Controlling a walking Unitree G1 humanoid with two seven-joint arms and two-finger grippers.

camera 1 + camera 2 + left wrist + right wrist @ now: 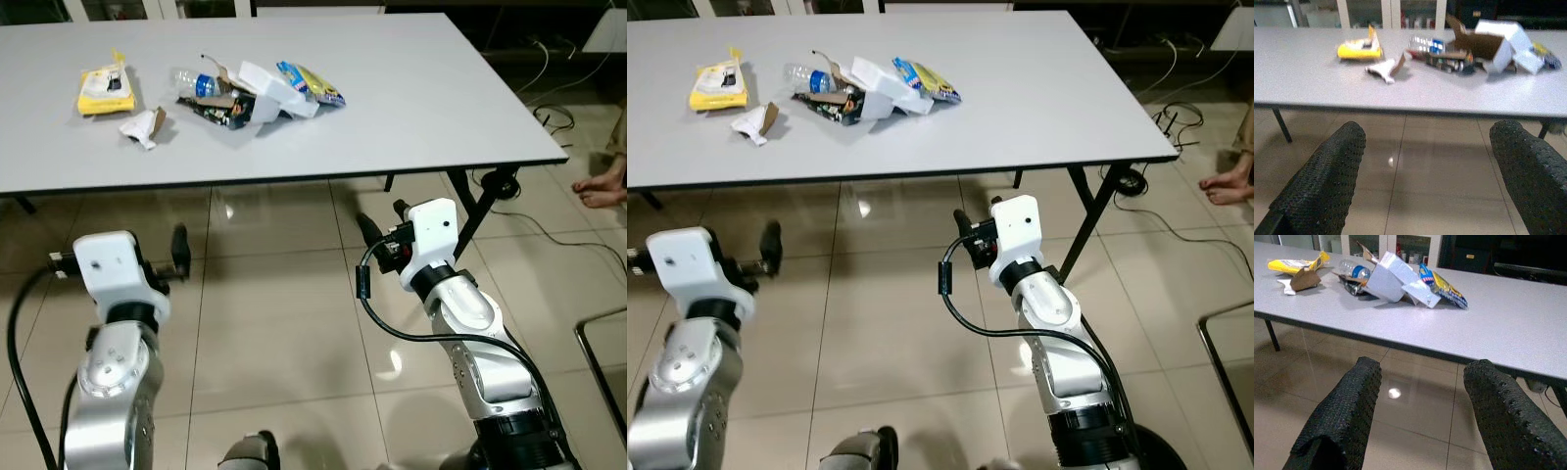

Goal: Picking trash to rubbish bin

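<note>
**Trash all on the table, no pick begun**

Trash lies in two loose groups toward the far left of the grey table [411,108]. The main heap holds an opened white carton [269,90] with its cardboard flaps up, a clear plastic bottle [193,82] with a blue label, a dark wrapper [217,110] tucked under the carton, and a blue-and-yellow snack bag [312,83] touching the carton's right side. Apart from the heap, further left, sit a yellow packet [105,88] and, just beside it, a crumpled white scrap with a brown cardboard bit [144,126].

Judging by how things lie, nothing has been collected: every piece rests on the table and neither claw carries anything. The left claw [1415,171] and the right claw [1420,401] both hover over the tiled floor [274,323], short of the table's near edge and a little above its top, fingers spread wide and empty, pointing at the heap. The whole task seems left to do: closing in, gripping each piece, carrying it off.

No rubbish bin can be made out, so its whereabouts are unknown. What the carton holds is hard to tell, and print on the wrappers is too small to read. At the right edge a person's bare feet [600,189] are cut off by the frame, near cables [554,117] on the floor.
</note>
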